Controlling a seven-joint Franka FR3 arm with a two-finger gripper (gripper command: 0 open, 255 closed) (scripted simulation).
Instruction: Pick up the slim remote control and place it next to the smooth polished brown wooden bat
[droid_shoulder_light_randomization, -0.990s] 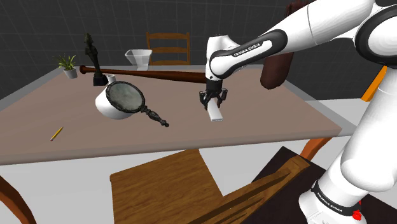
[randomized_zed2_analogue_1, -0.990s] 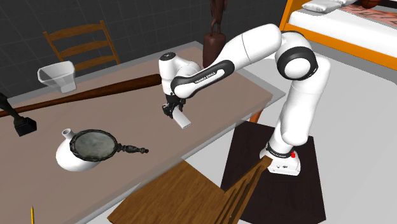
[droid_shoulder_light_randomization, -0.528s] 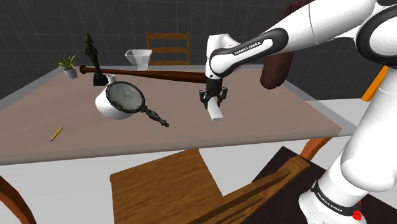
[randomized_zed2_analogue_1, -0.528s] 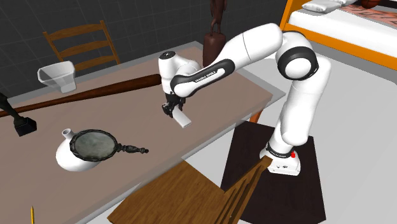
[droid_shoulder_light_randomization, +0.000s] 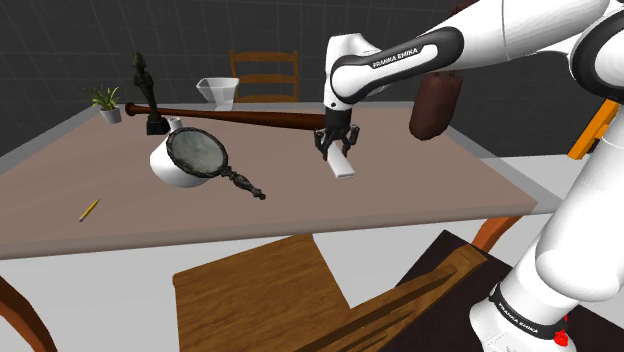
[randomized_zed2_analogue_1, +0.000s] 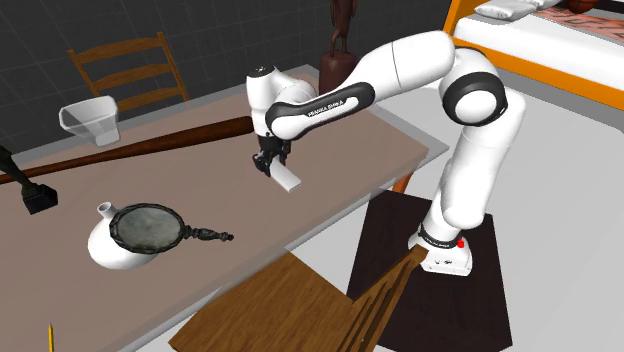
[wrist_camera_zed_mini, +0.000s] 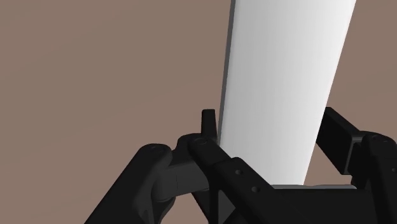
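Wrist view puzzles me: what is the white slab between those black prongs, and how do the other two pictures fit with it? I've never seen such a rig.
The machine is one white robot arm on a stand beside a brown table. Two pictures look at it from outside cameras on different sides. The third comes from a camera on its hand. The black prongs are its fingers, shut on a white slim remote over the table. Also there: a long brown bat, a hand mirror against a white jug, and a pencil.

Hand mirror (droid_shoulder_light_randomization: 197, 152) against white jug (droid_shoulder_light_randomization: 168, 172), pencil (droid_shoulder_light_randomization: 89, 210), potted plant (droid_shoulder_light_randomization: 106, 102), dark figurine (droid_shoulder_light_randomization: 143, 85)
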